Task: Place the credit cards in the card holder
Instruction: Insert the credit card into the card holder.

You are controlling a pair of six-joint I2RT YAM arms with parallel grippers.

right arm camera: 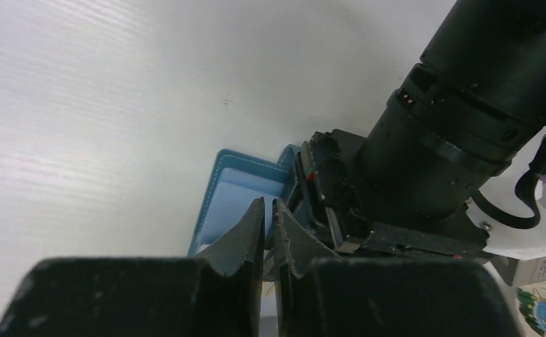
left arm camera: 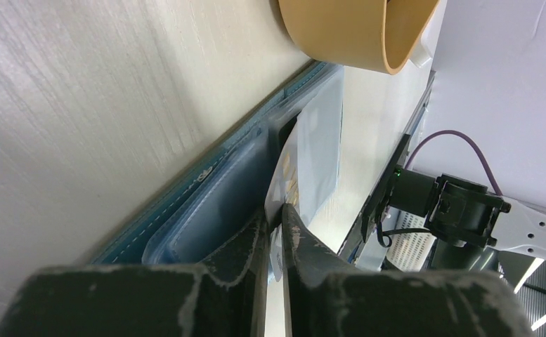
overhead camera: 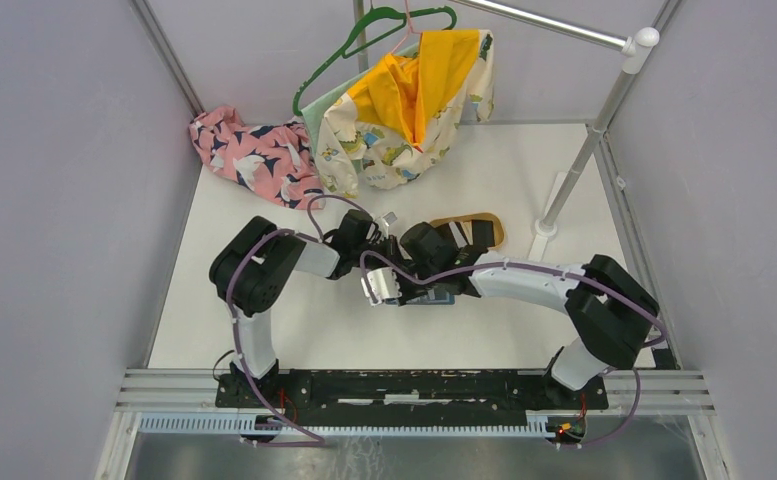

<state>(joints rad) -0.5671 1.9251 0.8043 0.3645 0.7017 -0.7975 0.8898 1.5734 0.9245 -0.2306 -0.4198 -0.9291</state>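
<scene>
The teal card holder (left arm camera: 213,203) lies open on the white table, its clear inner pocket facing up; it also shows in the right wrist view (right arm camera: 238,196). A pale credit card (left arm camera: 319,147) with yellow marks stands on edge over the pocket. My left gripper (left arm camera: 278,210) has its fingers a slim gap apart around the card's near end, with light showing beside it. My right gripper (right arm camera: 268,203) is closed to a narrow slit with nothing between its fingers. The left wrist's black body crowds the right side of that view. Other cards are hidden.
A tan wooden tray (left arm camera: 340,35) stands just beyond the holder, also seen from above (overhead camera: 474,228). At the back, a yellow patterned garment (overhead camera: 409,110) hangs on green hangers and a pink cloth (overhead camera: 249,155) lies on the table. A white rack pole (overhead camera: 589,150) rises at the right.
</scene>
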